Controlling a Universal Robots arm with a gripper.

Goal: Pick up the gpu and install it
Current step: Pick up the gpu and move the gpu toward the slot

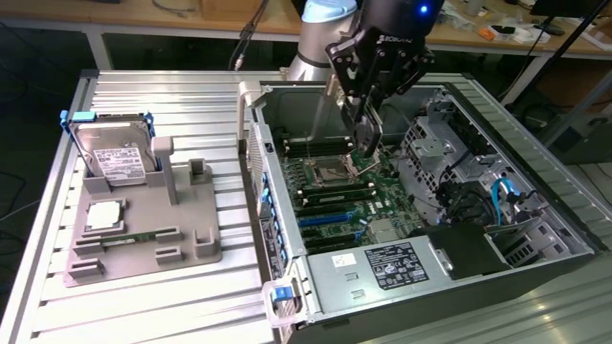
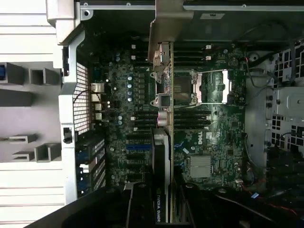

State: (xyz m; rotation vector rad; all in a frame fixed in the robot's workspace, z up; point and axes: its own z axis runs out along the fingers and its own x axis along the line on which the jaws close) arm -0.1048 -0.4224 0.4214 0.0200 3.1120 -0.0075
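My gripper (image 1: 371,107) is shut on the gpu (image 1: 368,140), a thin dark card that hangs on edge inside the open computer case (image 1: 497,122). The card is above the motherboard (image 1: 359,197), near the CPU socket (image 1: 330,170), with the blue expansion slots (image 1: 330,215) a little nearer the power supply. In the wrist view the gpu (image 2: 164,142) is seen edge-on. Its pale metal bracket (image 2: 168,23) is at the far end and its black shroud runs back between my fingers (image 2: 142,209). It hangs in the air above the motherboard.
A grey fixture tray (image 1: 143,229) sits on the slatted table at the exterior view's left, holding a silver hard drive (image 1: 113,154), a square chip (image 1: 103,215) and a green memory stick (image 1: 129,240). The power supply (image 1: 383,265) and drive cage (image 1: 440,150) crowd the case.
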